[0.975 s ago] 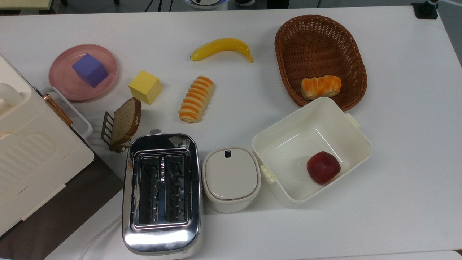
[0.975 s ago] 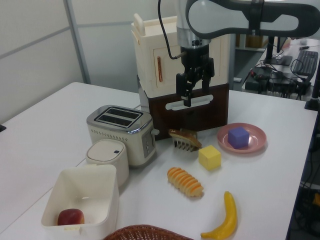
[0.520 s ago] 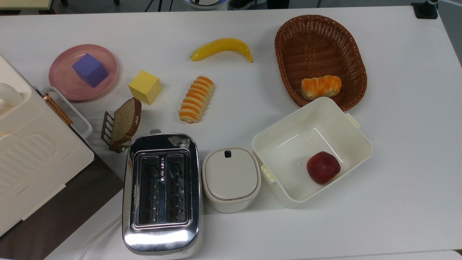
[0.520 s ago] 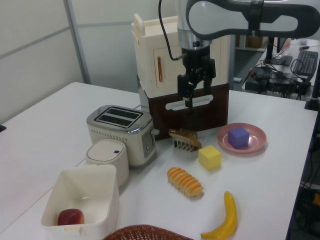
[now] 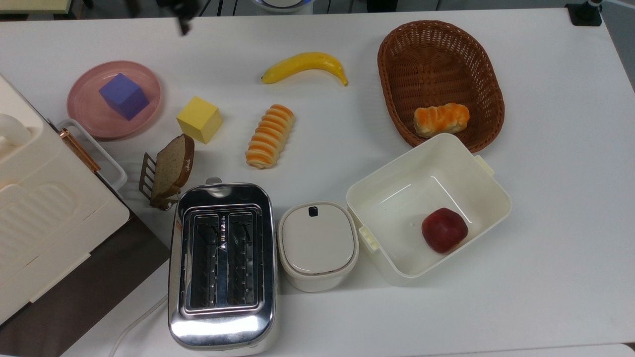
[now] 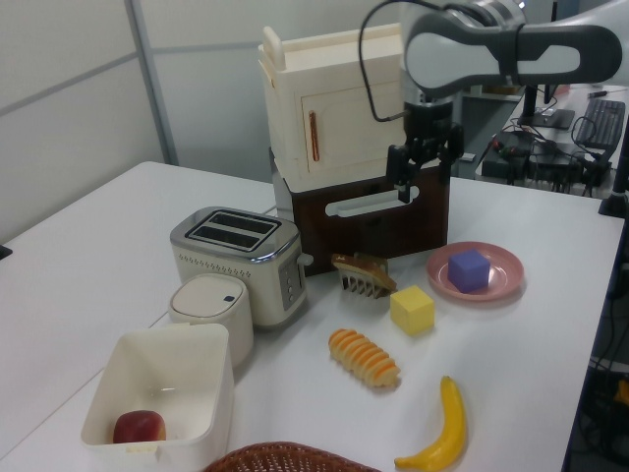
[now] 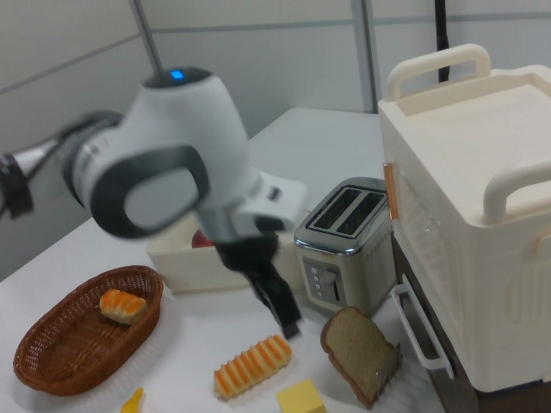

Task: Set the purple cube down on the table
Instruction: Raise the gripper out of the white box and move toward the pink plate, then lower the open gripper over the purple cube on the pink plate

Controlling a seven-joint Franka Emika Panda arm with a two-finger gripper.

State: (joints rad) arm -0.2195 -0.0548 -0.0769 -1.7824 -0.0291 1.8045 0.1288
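Purple cube (image 5: 123,95) on pink plate (image 5: 88,115); pincer (image 6: 402,190) above, apart.

Robot arm (image 6: 491,54), white with dark grey joint bands, reaching horizontally across the upper part of the left view from the left view's right. Its wrist turns downward and ends in a dark gripper (image 6: 402,192) that hangs in the air and holds nothing. In the right view, the bulky white-and-grey arm segment fills the middle, with the gripper (image 7: 288,325) angled down toward the right view's right. In the top view, the gripper (image 5: 184,25) tip shows at the upper edge.
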